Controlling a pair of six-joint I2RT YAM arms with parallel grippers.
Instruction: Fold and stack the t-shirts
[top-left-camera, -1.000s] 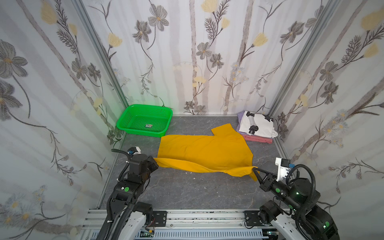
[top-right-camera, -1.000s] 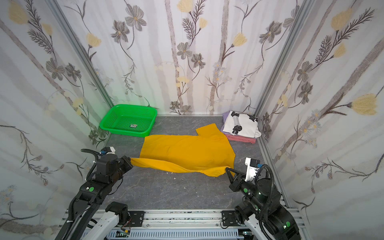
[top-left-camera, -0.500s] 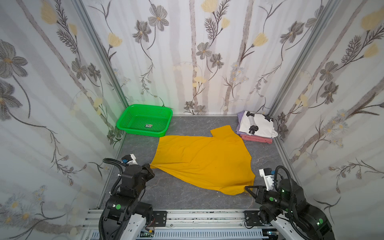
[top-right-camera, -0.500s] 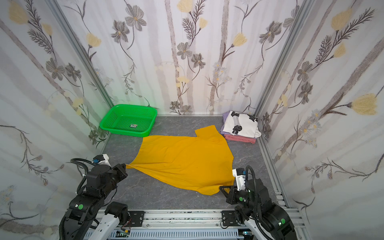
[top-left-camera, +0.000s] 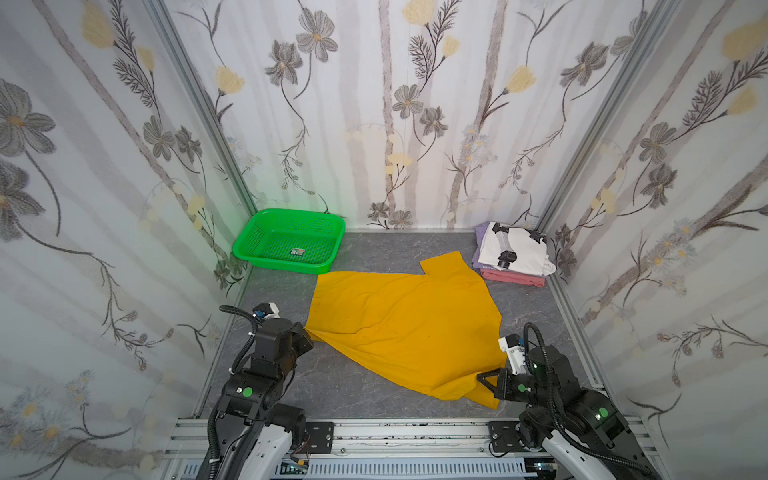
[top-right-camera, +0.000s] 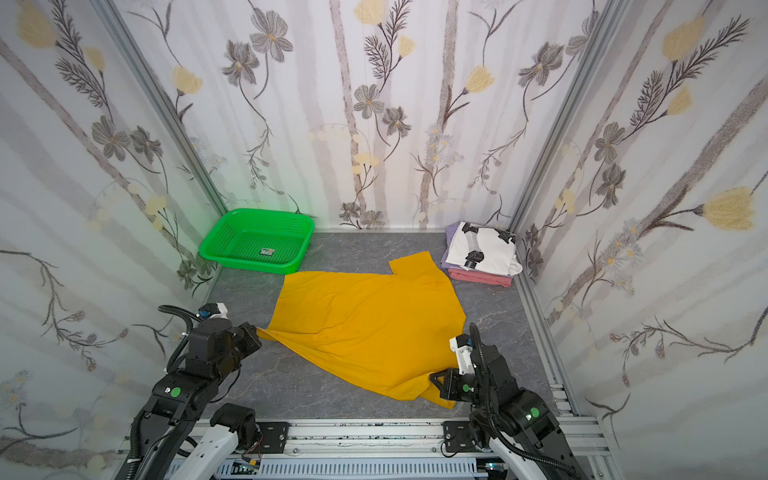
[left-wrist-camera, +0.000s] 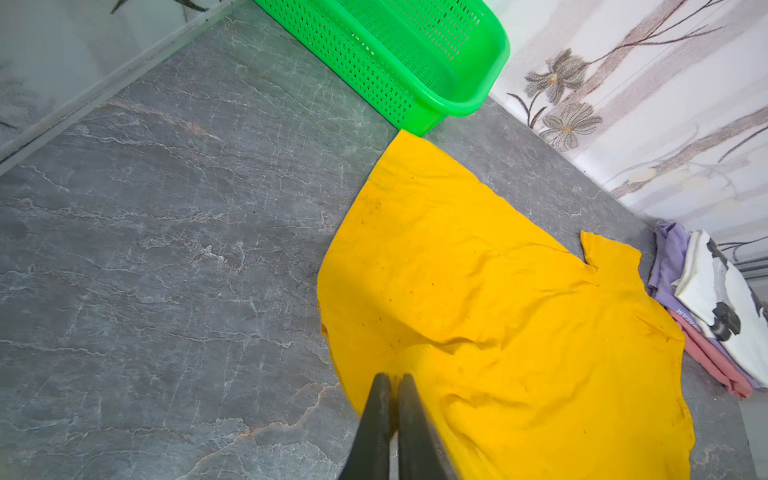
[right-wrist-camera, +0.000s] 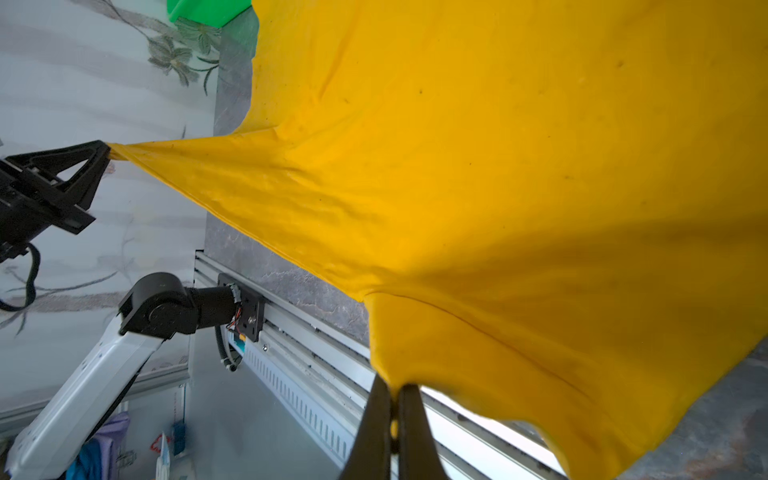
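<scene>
The mustard-yellow t-shirt (top-left-camera: 407, 324) (top-right-camera: 365, 328) lies spread on the grey floor, its near edge lifted at two corners. My left gripper (top-left-camera: 306, 329) (top-right-camera: 258, 331) (left-wrist-camera: 392, 377) is shut on its near-left corner. My right gripper (top-left-camera: 481, 376) (top-right-camera: 432, 377) (right-wrist-camera: 395, 387) is shut on its near-right corner, and cloth hangs below it. The right wrist view shows the shirt (right-wrist-camera: 498, 166) pulled taut toward the left gripper (right-wrist-camera: 107, 150). A folded stack sits at the back right: white printed tee (top-left-camera: 519, 251) on a lavender one (top-left-camera: 482, 245) and a salmon-pink one (top-left-camera: 513, 277).
A green perforated basket (top-left-camera: 282, 264) (top-right-camera: 249, 262) (left-wrist-camera: 457, 106) stands in the back left corner, close to the shirt's far-left corner. Flowered walls close in three sides. An aluminium rail (top-left-camera: 415, 432) runs along the front edge.
Both grippers drew the shirt's near edge toward the front rail, spreading the shirt wider. Over the last half second the right one moved left, the left one only slightly right.
</scene>
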